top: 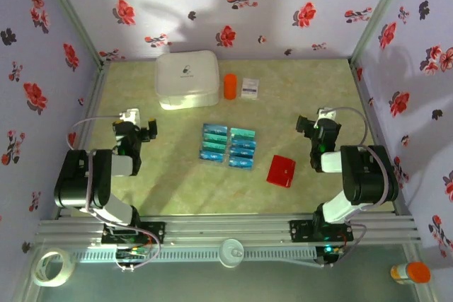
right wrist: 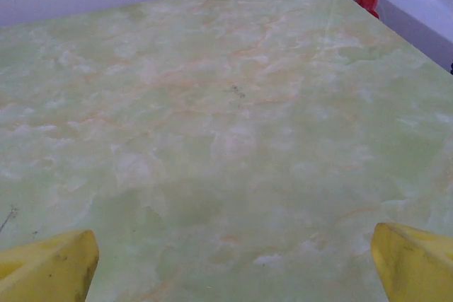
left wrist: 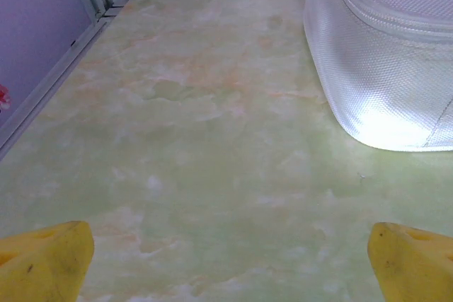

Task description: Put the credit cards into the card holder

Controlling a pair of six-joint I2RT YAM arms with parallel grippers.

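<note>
Both arms are bolted at the near edge of the table [top: 177, 175]. Next in, right of centre, the holder [top: 281, 171] lies shut and flat, a little askew. Just left of it and slightly farther in, the cards [top: 228, 146] sit at the table's centre in two neat columns, each card's long axis running left to right. Farther again, the left gripper [top: 146, 129] hangs near the left edge and the right gripper [top: 306, 126] near the right edge. Both have their jaws spread wide with nothing between them, and both point toward the far edge over bare table. So the cards lie between the two grippers, inward of each and a touch nearer the bases. The holder is near the right gripper, on its near-left side, and well apart from the left one. I judge the right arm better placed for the holder, the left for the cards; either must swing inward first. Along the far edge stand a case [top: 186, 79], a cylinder [top: 230, 86] and a packet [top: 250, 88]
</note>
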